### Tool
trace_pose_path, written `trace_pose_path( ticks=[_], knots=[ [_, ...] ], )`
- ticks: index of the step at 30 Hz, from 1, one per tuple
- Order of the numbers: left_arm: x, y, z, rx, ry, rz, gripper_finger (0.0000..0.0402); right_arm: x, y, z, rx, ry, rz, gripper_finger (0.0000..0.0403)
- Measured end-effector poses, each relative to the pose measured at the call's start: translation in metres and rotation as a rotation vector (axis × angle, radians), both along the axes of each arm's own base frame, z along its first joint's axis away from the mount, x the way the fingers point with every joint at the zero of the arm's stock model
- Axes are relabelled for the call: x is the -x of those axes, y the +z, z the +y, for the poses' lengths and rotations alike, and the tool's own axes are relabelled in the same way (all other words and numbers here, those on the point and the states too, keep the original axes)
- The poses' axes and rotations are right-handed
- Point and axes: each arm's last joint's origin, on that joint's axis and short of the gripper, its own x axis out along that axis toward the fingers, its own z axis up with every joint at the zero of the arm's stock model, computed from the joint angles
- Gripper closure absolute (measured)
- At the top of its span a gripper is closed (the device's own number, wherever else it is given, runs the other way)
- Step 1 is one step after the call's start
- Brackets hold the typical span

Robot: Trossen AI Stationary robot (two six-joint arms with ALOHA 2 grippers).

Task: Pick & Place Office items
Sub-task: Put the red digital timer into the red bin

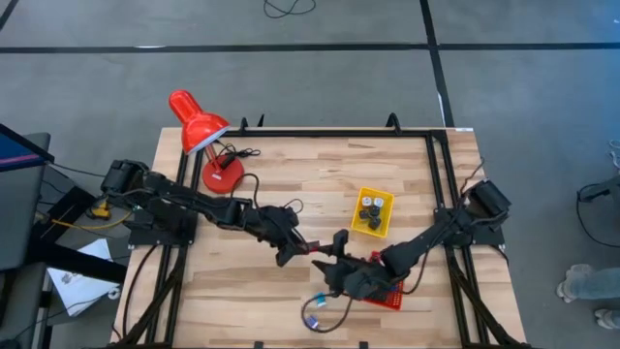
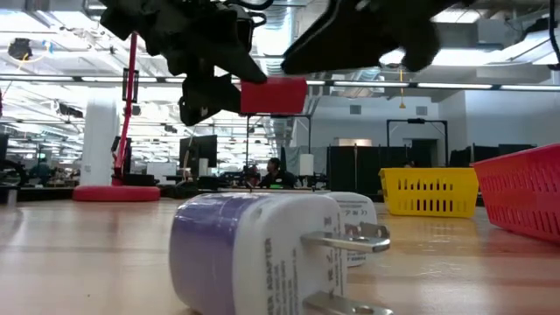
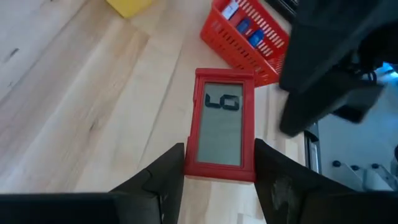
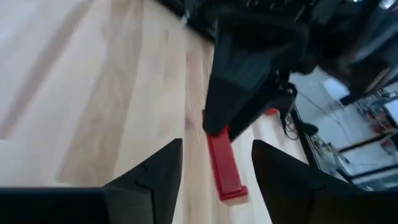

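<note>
Mid-desk, the left gripper [image 3: 219,177] is clamped on a red clock [image 3: 219,124] held in the air, the right gripper [image 4: 214,163] spread apart beside it. Some items already sit in the yellow tray [image 1: 384,198] and red basket [image 3: 239,46]; a charger [image 2: 262,249] lies near the front edge.

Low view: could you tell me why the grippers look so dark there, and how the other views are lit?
Low view: ceiling lights behind silhouette the left gripper and the right gripper facing it, yet the red LCD device the left holds is well lit. High view: even light, soft shadows on the table. Left wrist view: its screen shows no glare.
</note>
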Motion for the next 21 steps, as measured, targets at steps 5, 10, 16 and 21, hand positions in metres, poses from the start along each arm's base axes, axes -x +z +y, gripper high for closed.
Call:
trace_pose_path(
  ticks=[5,10,16,21],
  knots=[
    [0.001,-0.001,0.0,0.008,-0.013,0.012,0.0234,-0.017,0.001,-0.005,0.022,-0.041,0.103,0.0223],
    [0.001,-0.001,0.0,0.008,-0.014,0.018,0.0242,-0.026,0.003,-0.006,-0.002,-0.054,0.177,0.025],
    [0.001,-0.002,-0.001,0.016,-0.026,0.026,0.0237,-0.033,0.005,-0.013,-0.104,-0.022,0.205,0.0322],
    [0.001,-0.001,-0.001,0.018,-0.03,0.014,0.0235,-0.031,0.005,-0.014,-0.093,-0.029,0.217,0.0361]
  ],
)
